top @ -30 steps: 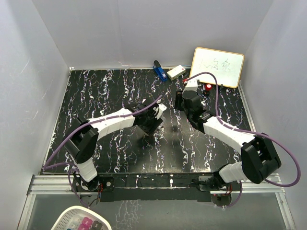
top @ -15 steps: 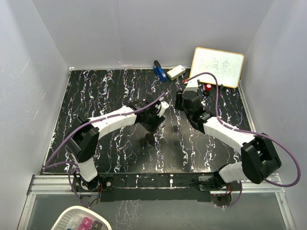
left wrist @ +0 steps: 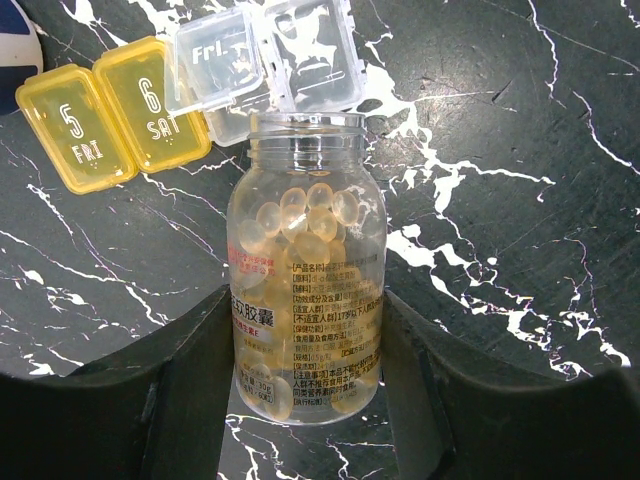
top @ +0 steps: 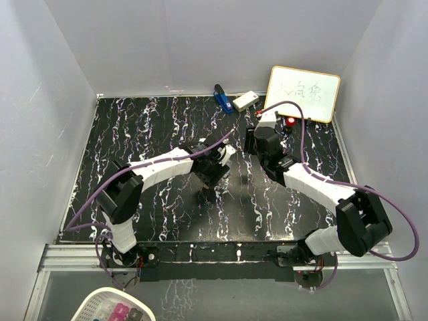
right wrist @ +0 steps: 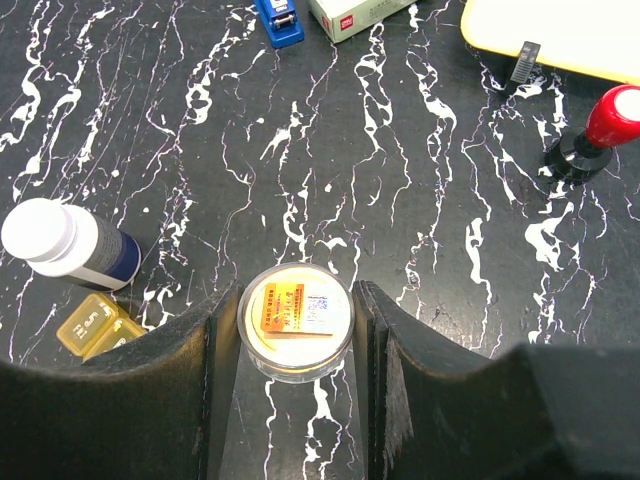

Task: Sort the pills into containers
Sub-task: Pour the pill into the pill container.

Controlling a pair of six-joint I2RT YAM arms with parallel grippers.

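Observation:
My left gripper [left wrist: 305,300] is shut on the golden-amber bottle [left wrist: 305,230]. The bottle is uncapped, full of pale gold capsules, and tipped with its mouth toward the small pill box [left wrist: 110,120]. The box has yellow sections marked 5 FRI and 6 SAT, and clear lids [left wrist: 265,60] flipped open right at the bottle's mouth. My right gripper [right wrist: 296,300] is shut on a round clear cap [right wrist: 296,318] with an orange label. The dark bottle with a white cap [right wrist: 65,245] stands to its left, beside the pill box [right wrist: 95,325]. In the top view both grippers [top: 212,172] [top: 259,140] are mid-table.
A blue stapler [right wrist: 280,20] and a white rectangular block [right wrist: 360,15] lie at the back. A whiteboard [top: 302,93] leans at the back right, with a red-topped stamp [right wrist: 600,125] in front of it. A white basket [top: 114,307] sits below the table's near edge.
My left arm has barely moved, with the bottle in it. The right arm has not visibly moved.

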